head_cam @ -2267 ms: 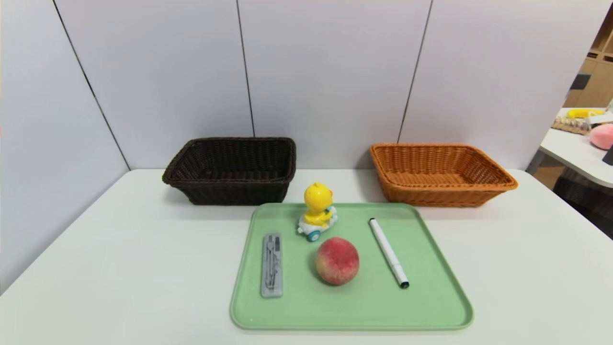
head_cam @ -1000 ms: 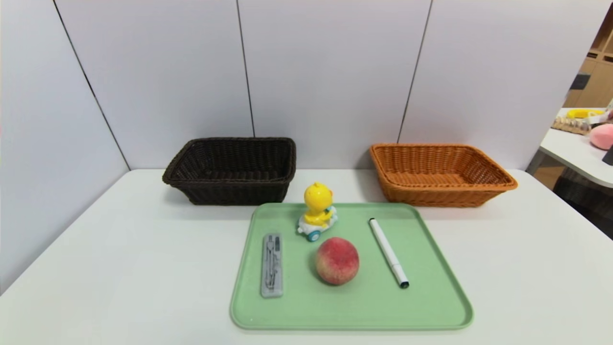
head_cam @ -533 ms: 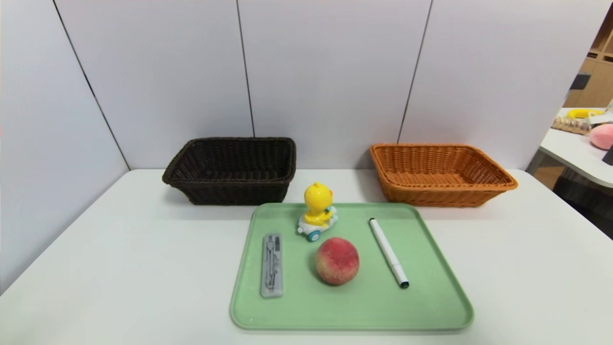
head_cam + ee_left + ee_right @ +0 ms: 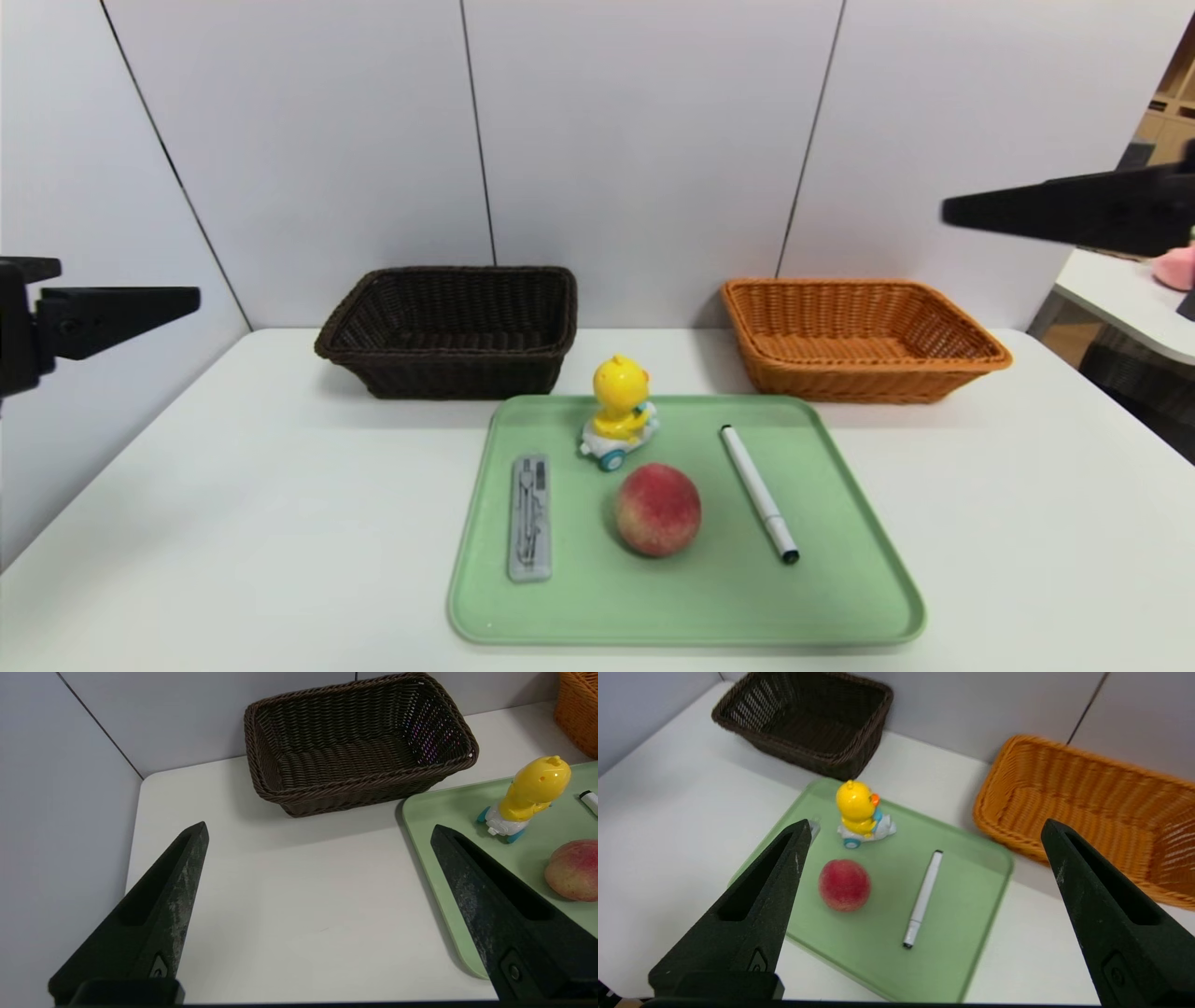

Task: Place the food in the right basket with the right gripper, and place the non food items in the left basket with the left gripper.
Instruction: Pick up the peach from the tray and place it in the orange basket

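head view shows a green tray (image 4: 840,597) near the table's (image 4: 233,523) front edge, carrying the peach (image 4: 658,510) at its middle, the duck toy (image 4: 619,411) at its far edge, the grey case (image 4: 529,518) along its left side and the white pen (image 4: 758,492) toward its right. the dark brown basket (image 4: 448,331) sits at the table's far left, the orange basket (image 4: 859,338) at far right. left gripper (image 4: 317,828) and right gripper (image 4: 924,826) hang above the table's sides, jaws spread wide, holding nothing.

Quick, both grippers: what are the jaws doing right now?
Left gripper: jaws open, holding nothing.
Right gripper: jaws open, holding nothing.
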Motion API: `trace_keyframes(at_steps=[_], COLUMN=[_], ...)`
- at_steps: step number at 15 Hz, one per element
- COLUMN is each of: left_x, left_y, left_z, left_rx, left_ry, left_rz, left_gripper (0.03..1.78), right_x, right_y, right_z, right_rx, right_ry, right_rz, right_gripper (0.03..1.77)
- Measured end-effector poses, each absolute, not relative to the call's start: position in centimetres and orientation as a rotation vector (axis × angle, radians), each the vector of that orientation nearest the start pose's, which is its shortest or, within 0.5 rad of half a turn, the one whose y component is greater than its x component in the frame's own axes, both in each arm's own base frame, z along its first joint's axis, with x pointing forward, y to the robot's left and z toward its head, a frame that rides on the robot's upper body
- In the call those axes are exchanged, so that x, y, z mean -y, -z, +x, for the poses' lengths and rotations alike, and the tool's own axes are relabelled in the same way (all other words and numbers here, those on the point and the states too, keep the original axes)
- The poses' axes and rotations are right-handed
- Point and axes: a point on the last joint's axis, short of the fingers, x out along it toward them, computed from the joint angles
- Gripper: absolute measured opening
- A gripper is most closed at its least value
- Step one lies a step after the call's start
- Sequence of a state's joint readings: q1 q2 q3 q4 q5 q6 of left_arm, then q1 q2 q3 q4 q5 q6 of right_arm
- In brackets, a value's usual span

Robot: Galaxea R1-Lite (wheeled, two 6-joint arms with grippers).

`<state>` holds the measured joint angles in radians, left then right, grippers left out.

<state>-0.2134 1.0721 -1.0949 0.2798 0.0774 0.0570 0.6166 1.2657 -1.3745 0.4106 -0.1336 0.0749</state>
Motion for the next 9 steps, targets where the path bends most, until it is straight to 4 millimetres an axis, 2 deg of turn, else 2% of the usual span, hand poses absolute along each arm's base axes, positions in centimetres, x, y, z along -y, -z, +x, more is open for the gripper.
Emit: trace_keyframes(at_steps=[3,5,9], left_x=[3.8,4.1,5.0], left_y=[-30.6,-30.6,-30.0], left_z=[14.2,14.8,15.8], left_rx=[-0.318,-0.323,-0.362], left_ry=[0.178,0.188,0.222], left_rz=[0.087,0.085,0.090], left_gripper=[1.69,1.69,1.69], right_x=[-14.6,-17.2,-19.9], right_y=[-32.2,-30.0,-26.2], right_z=[16.6,17.1,17.5], right_rx=[-0.434,-0.551,-0.766], right_ry=[-0.433,-0.433,-0.401], right_rz=[-0.056,-0.059,-0.110], right_gripper=[1.70,1.70,1.70])
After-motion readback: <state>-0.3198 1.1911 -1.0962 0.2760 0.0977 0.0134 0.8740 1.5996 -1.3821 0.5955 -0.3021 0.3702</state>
